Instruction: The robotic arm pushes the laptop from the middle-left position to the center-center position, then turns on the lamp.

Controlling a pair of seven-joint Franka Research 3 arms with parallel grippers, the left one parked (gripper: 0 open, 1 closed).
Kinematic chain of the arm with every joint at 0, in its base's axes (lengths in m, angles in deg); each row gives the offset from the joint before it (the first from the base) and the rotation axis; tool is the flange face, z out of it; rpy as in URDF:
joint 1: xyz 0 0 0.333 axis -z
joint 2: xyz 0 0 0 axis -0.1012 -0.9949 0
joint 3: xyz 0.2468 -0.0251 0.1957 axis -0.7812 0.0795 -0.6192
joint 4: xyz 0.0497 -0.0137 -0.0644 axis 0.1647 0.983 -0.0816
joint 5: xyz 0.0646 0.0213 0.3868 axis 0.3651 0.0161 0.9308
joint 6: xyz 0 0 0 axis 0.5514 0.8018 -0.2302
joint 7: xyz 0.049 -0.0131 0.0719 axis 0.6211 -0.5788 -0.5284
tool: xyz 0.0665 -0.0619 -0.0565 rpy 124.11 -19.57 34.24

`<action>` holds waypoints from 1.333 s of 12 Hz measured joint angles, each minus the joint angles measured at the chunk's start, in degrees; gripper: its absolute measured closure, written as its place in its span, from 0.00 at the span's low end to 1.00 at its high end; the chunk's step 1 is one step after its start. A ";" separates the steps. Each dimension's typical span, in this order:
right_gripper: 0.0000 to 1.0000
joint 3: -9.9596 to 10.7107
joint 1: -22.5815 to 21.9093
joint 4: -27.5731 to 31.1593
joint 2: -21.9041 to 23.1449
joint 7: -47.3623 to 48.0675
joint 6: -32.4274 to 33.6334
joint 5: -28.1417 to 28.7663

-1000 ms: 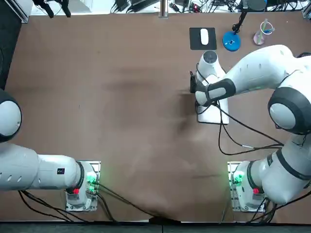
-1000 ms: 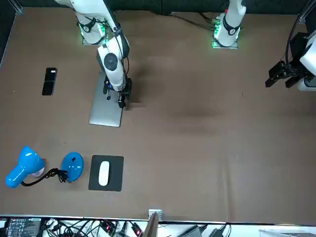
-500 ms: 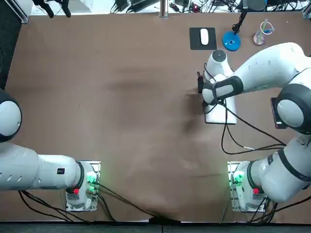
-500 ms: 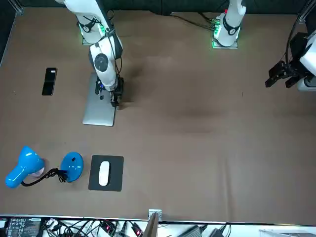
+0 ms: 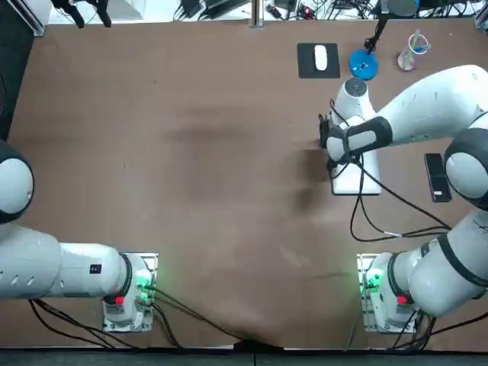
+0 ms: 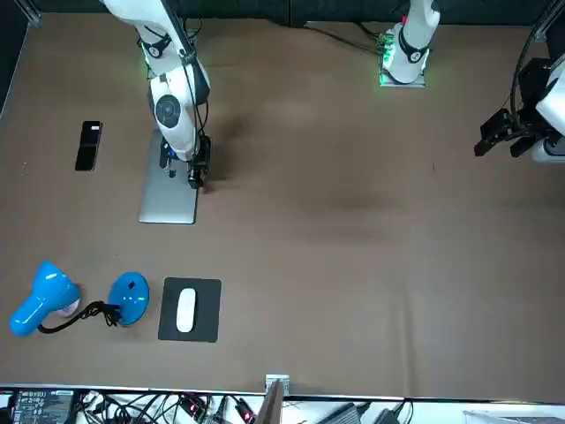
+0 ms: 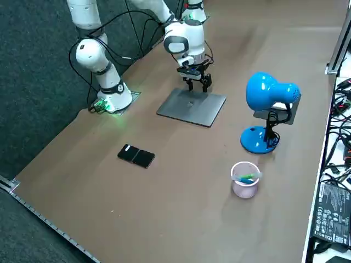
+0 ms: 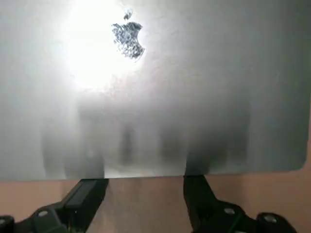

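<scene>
A closed silver laptop (image 5: 358, 180) (image 6: 167, 196) (image 7: 192, 107) lies flat on the brown table, right of the middle in the top view. My right gripper (image 5: 327, 138) (image 6: 193, 176) (image 7: 198, 82) is low at the laptop's edge nearest the table's centre. The wrist view shows the lid with its logo (image 8: 160, 97) and my gripper (image 8: 146, 180) open, both fingertips against that edge and nothing between them. The blue desk lamp (image 5: 363, 65) (image 6: 48, 296) (image 7: 269, 96) stands at the far side, unlit.
Beside the lamp are a white mouse on a black pad (image 5: 319, 59) (image 6: 188, 309) and a pink cup (image 5: 412, 52) (image 7: 244, 179). A black phone (image 5: 436, 177) (image 6: 87, 145) (image 7: 137, 155) lies beyond the laptop, toward my right edge.
My right gripper and the laptop have slid together toward my right side of the table, away from the centre and closer to the phone.
</scene>
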 joint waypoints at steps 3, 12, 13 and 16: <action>0.00 0.04 1.90 0.49 0.44 -1.50 0.01 0.00; 0.00 0.07 4.96 0.67 1.16 -4.35 0.03 -0.05; 0.00 0.06 4.95 0.53 1.76 -5.50 0.02 -0.08; 0.00 0.06 4.96 -1.65 4.19 -12.21 2.52 -0.09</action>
